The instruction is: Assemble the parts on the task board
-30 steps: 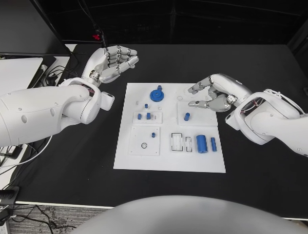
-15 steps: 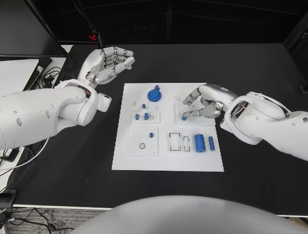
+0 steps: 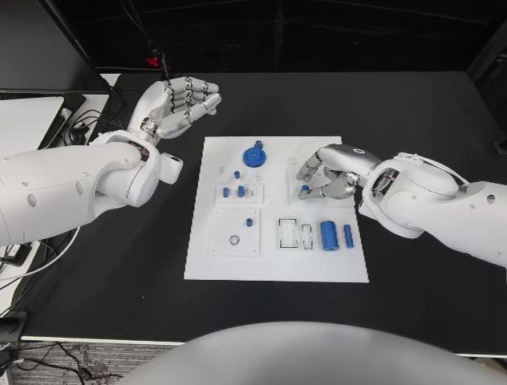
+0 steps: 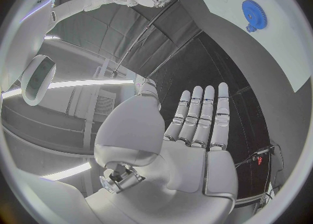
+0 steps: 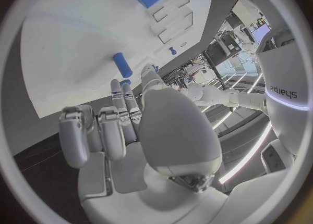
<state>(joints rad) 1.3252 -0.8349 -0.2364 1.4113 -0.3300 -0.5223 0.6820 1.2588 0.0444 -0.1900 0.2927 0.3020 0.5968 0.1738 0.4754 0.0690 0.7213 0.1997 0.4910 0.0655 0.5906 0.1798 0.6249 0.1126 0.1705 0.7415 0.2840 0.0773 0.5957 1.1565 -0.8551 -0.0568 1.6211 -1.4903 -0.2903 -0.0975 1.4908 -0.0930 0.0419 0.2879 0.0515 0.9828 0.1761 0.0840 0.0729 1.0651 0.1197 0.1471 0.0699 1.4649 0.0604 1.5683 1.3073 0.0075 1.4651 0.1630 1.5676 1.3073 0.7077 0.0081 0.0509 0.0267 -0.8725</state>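
The white task board (image 3: 277, 257) lies mid-table. On it are a blue gear (image 3: 255, 155), two small blue pegs (image 3: 237, 192), another small peg (image 3: 249, 221), and two blue cylinders (image 3: 336, 236) lying beside white slots. My right hand (image 3: 326, 172) hovers over the board's far right part, fingers curled down around a short blue peg (image 3: 306, 191). In the right wrist view that peg (image 5: 122, 65) lies on the board just beyond the fingertips (image 5: 117, 97), ungripped. My left hand (image 3: 182, 100) is raised beyond the board's far left corner, fingers straight and holding nothing (image 4: 195, 130).
The black table (image 3: 439, 289) surrounds the board. A white surface with cables (image 3: 22, 120) sits past the table's left edge. The left wrist view shows the gear (image 4: 253, 11) on the board (image 4: 280, 36).
My right hand has moved from the board's right edge inward over the board and lowered its fingers around the short blue peg. The left hand has stayed raised.
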